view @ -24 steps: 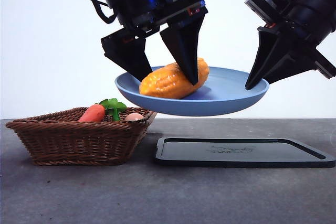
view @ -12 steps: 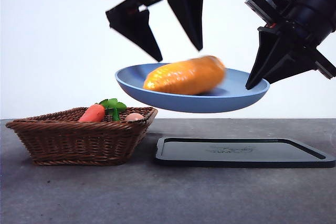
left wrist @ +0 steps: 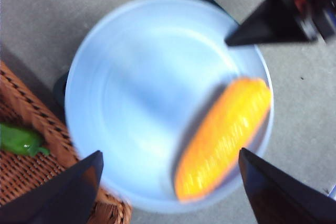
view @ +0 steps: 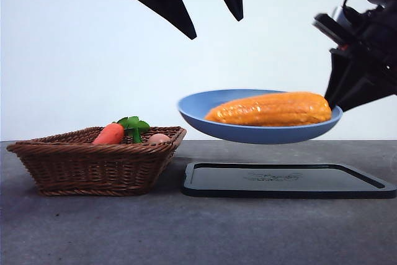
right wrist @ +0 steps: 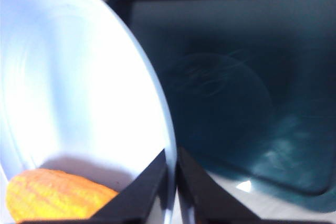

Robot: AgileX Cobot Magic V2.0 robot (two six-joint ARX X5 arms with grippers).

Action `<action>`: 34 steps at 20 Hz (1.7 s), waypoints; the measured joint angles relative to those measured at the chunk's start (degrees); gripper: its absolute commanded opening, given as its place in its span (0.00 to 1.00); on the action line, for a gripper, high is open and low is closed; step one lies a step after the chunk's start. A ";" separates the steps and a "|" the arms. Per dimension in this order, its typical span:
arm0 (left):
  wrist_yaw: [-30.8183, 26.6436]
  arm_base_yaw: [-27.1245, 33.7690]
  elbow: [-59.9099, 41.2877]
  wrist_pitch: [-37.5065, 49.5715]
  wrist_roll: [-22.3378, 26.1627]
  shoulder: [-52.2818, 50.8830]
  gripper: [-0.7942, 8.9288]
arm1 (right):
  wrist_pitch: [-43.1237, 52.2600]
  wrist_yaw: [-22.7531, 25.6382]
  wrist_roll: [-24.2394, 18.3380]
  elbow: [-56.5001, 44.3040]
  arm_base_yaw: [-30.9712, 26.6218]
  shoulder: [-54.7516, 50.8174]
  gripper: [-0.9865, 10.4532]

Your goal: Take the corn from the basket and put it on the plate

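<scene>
The corn lies lengthwise in the light-blue plate, which hangs level above the black tray. My right gripper is shut on the plate's right rim; its wrist view shows the rim pinched between both jaws of that gripper, with the corn beside them. High above the plate, my left gripper is open and holds nothing. Its wrist view looks down between its gripper jaws on the plate and the corn. The wicker basket rests on the table at the left.
A carrot with green leaves and a small tan ball lie in the basket. The flat black tray sits on the grey table right of the basket, directly under the plate.
My left gripper rose well above the plate. The right gripper carried the plate rightward and lower, and the corn rolled toward the plate's right side.
</scene>
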 measured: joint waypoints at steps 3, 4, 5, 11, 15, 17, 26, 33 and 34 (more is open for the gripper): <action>0.00 0.00 0.26 -0.28 0.00 0.00 0.51 | 2.10 0.22 -0.02 0.57 -2.80 3.61 0.09; 0.00 0.00 0.55 -0.70 0.00 0.00 0.51 | 2.16 0.24 -0.02 1.27 -3.45 5.14 0.09; 0.00 0.00 0.85 -0.79 0.00 0.00 0.51 | 2.71 0.22 -0.04 2.19 -4.22 7.19 0.09; 0.00 0.00 1.07 -1.03 -0.02 0.00 0.51 | 3.63 0.07 -0.04 7.85 -5.53 17.55 0.09; 0.00 0.00 1.07 -1.03 -0.02 0.00 0.51 | 3.89 -0.15 -0.09 8.13 -5.53 20.52 0.09; 0.00 0.00 1.07 -1.01 -0.04 0.00 0.51 | 3.87 -0.24 -0.09 8.15 -5.53 20.92 0.09; 0.00 0.00 1.07 -1.07 -0.04 0.00 0.51 | 2.56 -0.74 -0.50 8.15 -5.64 20.48 0.29; 0.00 0.00 1.07 -1.20 -0.04 0.00 0.51 | -6.51 -0.70 -3.91 8.20 -6.80 3.96 0.29; 0.00 0.00 1.07 -1.22 -0.04 0.00 0.51 | -8.79 -0.70 -4.94 8.20 -6.69 1.29 0.29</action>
